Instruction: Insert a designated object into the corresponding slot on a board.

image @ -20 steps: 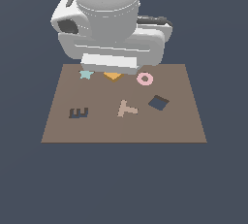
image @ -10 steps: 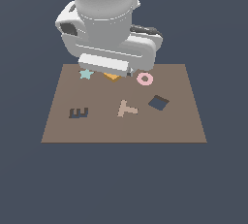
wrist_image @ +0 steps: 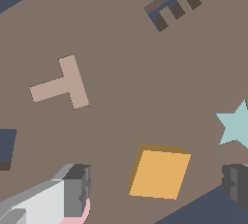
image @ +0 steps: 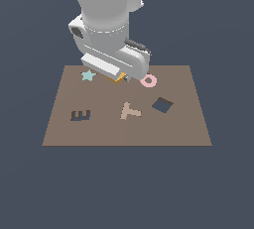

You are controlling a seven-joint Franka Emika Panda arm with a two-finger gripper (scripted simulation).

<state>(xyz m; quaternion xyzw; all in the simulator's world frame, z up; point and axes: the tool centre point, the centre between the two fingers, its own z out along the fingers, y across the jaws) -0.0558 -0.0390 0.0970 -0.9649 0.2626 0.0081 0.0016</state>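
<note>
Around me there is only a flat, dark blue-grey backdrop, with no walls or furniture to be made out. The one surface is the board (image: 127, 124), a large flat brown rectangle with a matte, even finish, lying level. Cut into it are a dark E-shaped cut-out (image: 80, 115) toward the exterior view's left and the slot (image: 162, 105), a dark navy square hole turned like a diamond, toward the exterior view's right. Between those two lies a pale tan T piece (image: 130, 110), flush with the brown.

Along the far edge of the board sit three small pieces: a pale teal star (image: 88, 75), the orange piece (wrist_image: 159, 171), and a pink ring (image: 148, 80). In the exterior view my own body hides most of the orange piece, so only a sliver shows between star and ring. From my wrist camera it reads clearly: a flat orange-yellow square tile with straight edges, a lighter top face and a darker shaded side showing its thickness, lying flat on the board and turned a little askew.

My jaws (wrist_image: 157, 184) are spread wide, with one fingertip (wrist_image: 77, 189) on each side of the orange piece, and clear brown board shows between each finger and the tile. They grip nothing. One finger overlaps the pink ring in the wrist view.
</note>
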